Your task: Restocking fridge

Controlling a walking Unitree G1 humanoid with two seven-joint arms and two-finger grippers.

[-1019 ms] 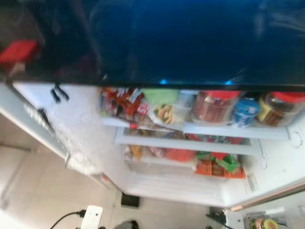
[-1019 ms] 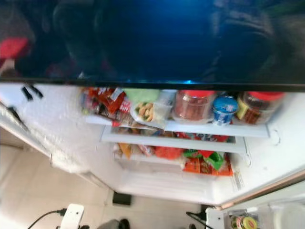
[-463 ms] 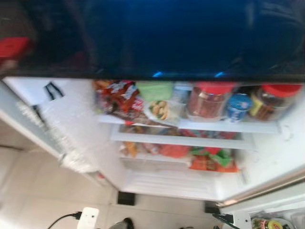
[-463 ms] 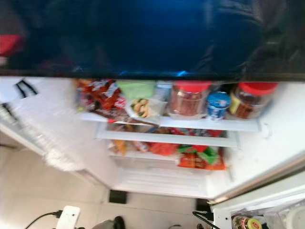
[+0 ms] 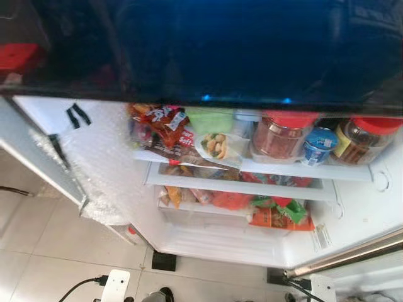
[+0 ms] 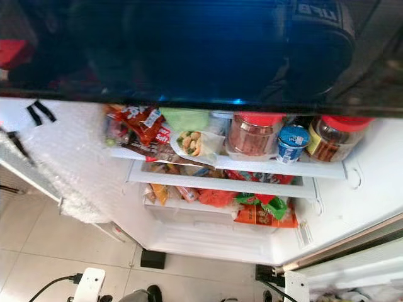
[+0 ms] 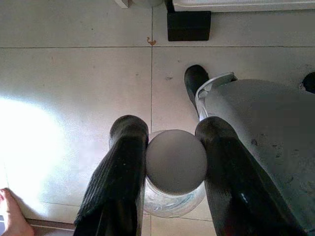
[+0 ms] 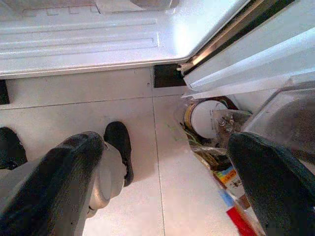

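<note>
Now, step: we stand before the open fridge, carrying stock.
Left tool: closed on a jar, held low over the floor.
Right tool: wide open, holding nothing.
Next: we judge the jar must rise to a shelf.
Room: shelves crowded; dark door edge overhead.

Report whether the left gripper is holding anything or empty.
Holding. In the left wrist view the left gripper has its black fingers clamped on either side of a clear jar with a grey lid, above the tiled floor.
</note>
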